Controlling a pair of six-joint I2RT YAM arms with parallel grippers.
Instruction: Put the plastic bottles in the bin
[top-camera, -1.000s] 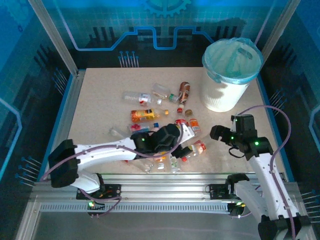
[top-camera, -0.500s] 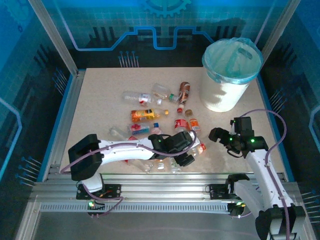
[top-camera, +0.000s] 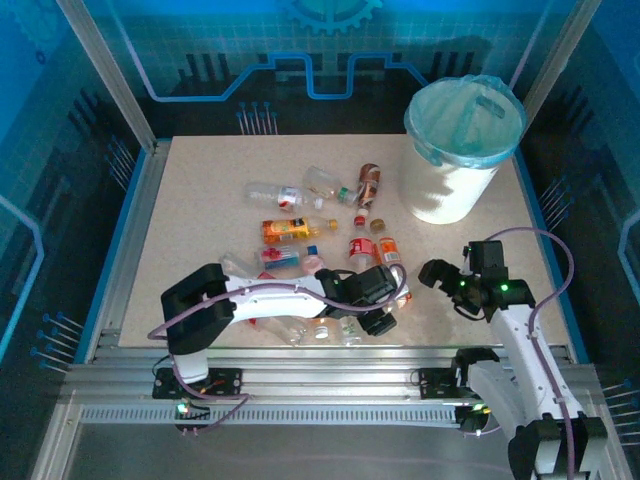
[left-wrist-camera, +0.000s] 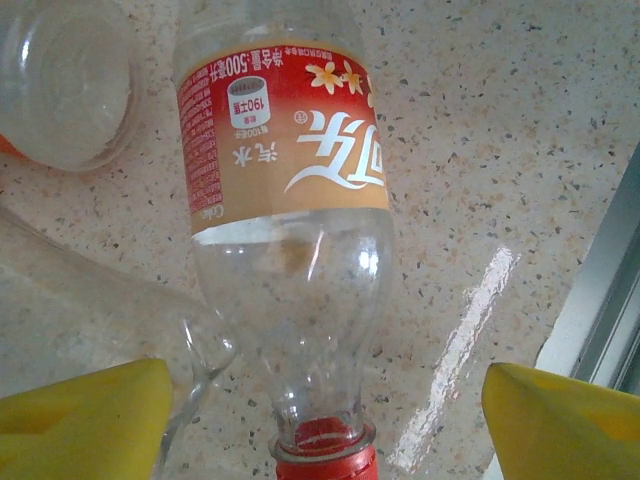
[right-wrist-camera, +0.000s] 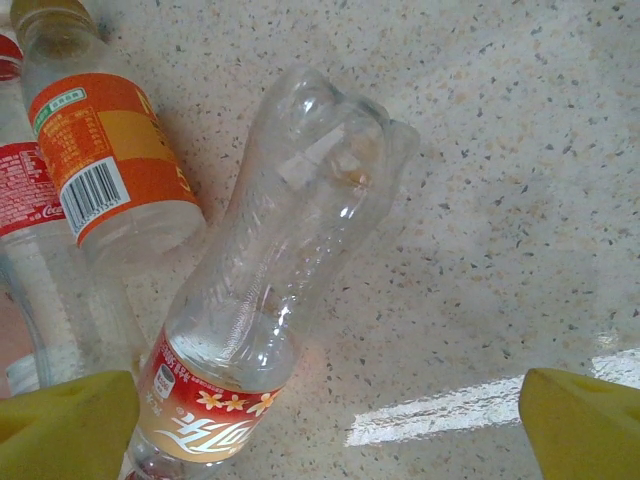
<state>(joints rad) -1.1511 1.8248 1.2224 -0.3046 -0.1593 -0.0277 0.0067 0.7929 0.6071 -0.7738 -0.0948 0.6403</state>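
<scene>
- Looking from above: a speckled beige table (top-camera: 200, 190) inside blue-lit walls (top-camera: 100, 60). Plastic bottles (top-camera: 290, 229) lie scattered mid-table, and the white bin (top-camera: 450, 195) with a blue liner stands at the far right.
- Left wrist: a red-capped bottle (left-wrist-camera: 285, 200), whose red-and-tan label carries white Chinese script and "500", lies untouched between the wide-spread fingers of the left gripper (left-wrist-camera: 322, 430).
- Right wrist: the right gripper (right-wrist-camera: 325, 425) gapes wide, empty, over a crumpled clear bottle (right-wrist-camera: 290, 230) beside an orange-labelled one (right-wrist-camera: 110, 160).

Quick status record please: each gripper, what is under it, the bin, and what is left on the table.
left gripper: open, fingers either side of a red-capped bottle lying on the table, not touching it
right gripper: open, above a crumpled clear bottle
bin: upright, far right corner, blue liner
loose bottles: many, clustered mid-table
</scene>
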